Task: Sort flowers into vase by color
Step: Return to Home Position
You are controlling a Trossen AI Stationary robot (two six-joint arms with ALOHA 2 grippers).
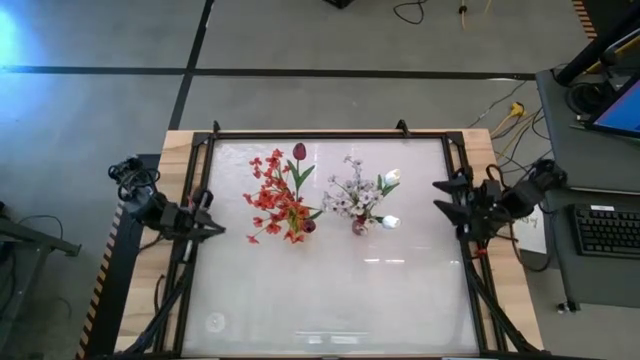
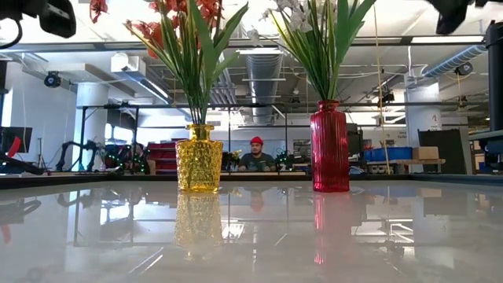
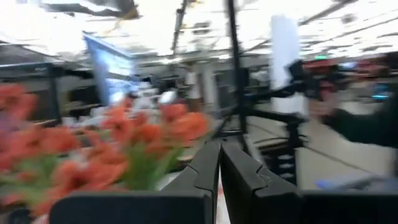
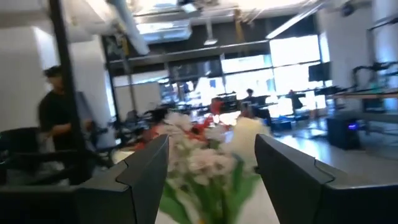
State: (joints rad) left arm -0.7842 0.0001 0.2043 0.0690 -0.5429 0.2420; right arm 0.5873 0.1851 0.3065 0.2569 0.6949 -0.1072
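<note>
Red-orange flowers (image 1: 275,200) stood in yellow vase (image 2: 198,159), white flowers (image 1: 355,192) in red vase (image 2: 330,147) — mid-table, between both arms | left gripper (image 3: 219,155) pressed together, left edge | right gripper (image 4: 211,142) spread apart, right edge

Vases: two, one yellow vase (image 2: 198,159) and one red vase (image 2: 330,146).
Bunches: two. The red-orange bunch (image 1: 278,198) sat at 11 o'clock of table centre, the white bunch (image 1: 355,195) at 1 o'clock.
Dark red tulips: two seen, the upper tulip (image 1: 299,152) at 12 o'clock of its bunch and the lower tulip (image 1: 309,227) at 5 o'clock.
White tulip buds: two, the first bud (image 1: 392,176) and the second bud (image 1: 390,221).
Small blossoms were too many and too fine to count.
Grippers: two, the left gripper (image 1: 215,228) at 9 o'clock and the right gripper (image 1: 442,197) at 3 o'clock.
Keyboard (image 1: 608,230): one.
</note>
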